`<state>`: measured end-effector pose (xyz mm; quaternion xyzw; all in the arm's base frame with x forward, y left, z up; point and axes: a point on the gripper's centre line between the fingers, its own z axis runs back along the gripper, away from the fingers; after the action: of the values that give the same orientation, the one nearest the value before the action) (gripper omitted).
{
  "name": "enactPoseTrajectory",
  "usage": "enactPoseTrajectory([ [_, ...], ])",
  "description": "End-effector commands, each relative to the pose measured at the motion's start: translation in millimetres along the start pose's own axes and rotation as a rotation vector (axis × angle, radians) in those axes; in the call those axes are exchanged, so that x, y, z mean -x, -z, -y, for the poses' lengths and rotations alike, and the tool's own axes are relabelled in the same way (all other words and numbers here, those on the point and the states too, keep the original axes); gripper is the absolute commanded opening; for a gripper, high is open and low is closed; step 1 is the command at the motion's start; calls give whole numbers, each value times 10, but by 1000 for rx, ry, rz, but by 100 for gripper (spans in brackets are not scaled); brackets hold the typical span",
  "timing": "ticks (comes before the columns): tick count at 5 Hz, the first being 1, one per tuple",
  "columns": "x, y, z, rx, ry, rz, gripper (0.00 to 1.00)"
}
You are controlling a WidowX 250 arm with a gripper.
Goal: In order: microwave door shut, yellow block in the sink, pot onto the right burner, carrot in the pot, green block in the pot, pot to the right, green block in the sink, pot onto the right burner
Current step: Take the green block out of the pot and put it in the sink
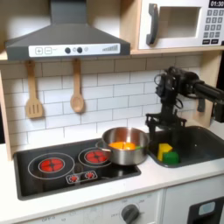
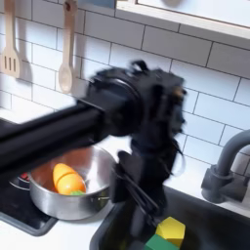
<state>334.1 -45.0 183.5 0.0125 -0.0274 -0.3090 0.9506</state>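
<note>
Both exterior views show the green block (image 1: 171, 157) in the sink (image 1: 206, 144); the claw (image 1: 163, 136) looks apart. Next, the pot (image 1: 125, 145): stiff, slick steel, best pushed at its rim.

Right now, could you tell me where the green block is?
In the first exterior view the green block lies in the sink, touching the yellow block, just right of the pot.

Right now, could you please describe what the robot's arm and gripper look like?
The arm is black all over, built of boxy, blocky segments joined by chunky joints, with a matte finish. In the second exterior view it reads as a thick dark beam ending in a bulky black wrist. The gripper is black too. No markings can be made out, but dark cables loop around the wrist; both views are blurred.
</note>
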Motion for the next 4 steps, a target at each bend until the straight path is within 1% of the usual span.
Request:
enactPoseTrajectory([
  [1, 146, -340, -440, -37, -161, 37, 100],
  [2, 271, -391, -595, -65, -242, 17, 100],
  [3, 335, -318, -692, -90, -330, -32, 100],
  [4, 346, -170, -685, -61, -404, -92, 100],
])
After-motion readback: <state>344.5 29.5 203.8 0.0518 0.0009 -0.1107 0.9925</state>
